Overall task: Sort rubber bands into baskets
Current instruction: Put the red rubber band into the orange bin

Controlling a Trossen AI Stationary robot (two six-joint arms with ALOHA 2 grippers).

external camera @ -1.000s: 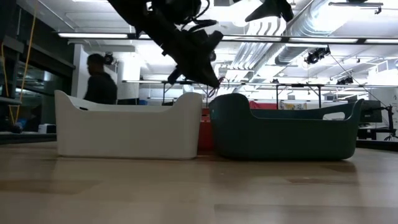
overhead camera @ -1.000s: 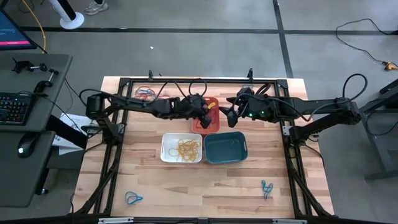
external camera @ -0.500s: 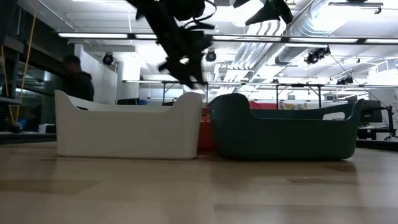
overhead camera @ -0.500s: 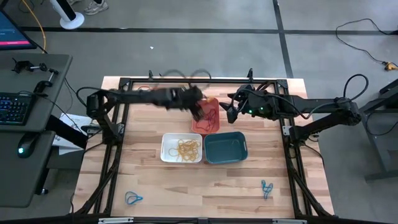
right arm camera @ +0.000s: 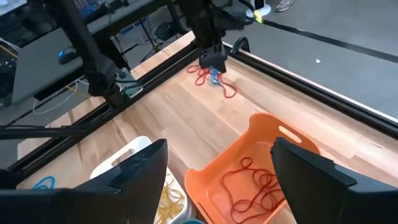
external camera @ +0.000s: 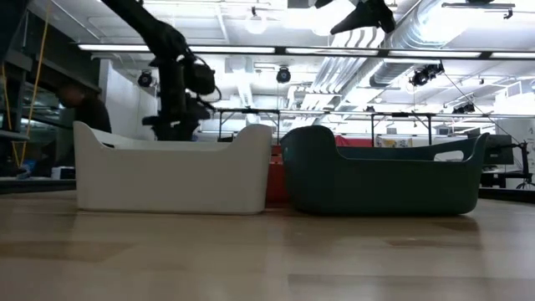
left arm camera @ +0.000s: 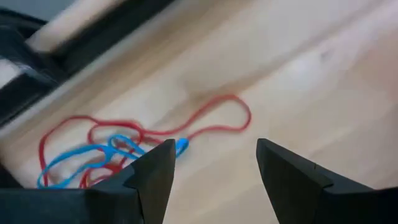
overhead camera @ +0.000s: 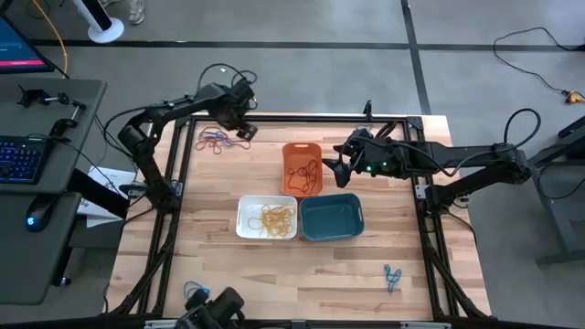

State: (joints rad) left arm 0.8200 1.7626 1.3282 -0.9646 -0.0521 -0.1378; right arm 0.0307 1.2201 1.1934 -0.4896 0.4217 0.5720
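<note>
Left end effector (overhead camera: 239, 126) hangs over the red and blue bands (overhead camera: 216, 139) at the table's far left, fingers spread wide, empty. Right end effector (overhead camera: 335, 166) waits beside orange basket (overhead camera: 302, 148), spread wide; its wrist view shows red bands (right arm camera: 250, 183) inside.

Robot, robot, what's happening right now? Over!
Left end effector open above red and blue bands. Right end effector open beside orange basket. Nothing blocking.
</note>
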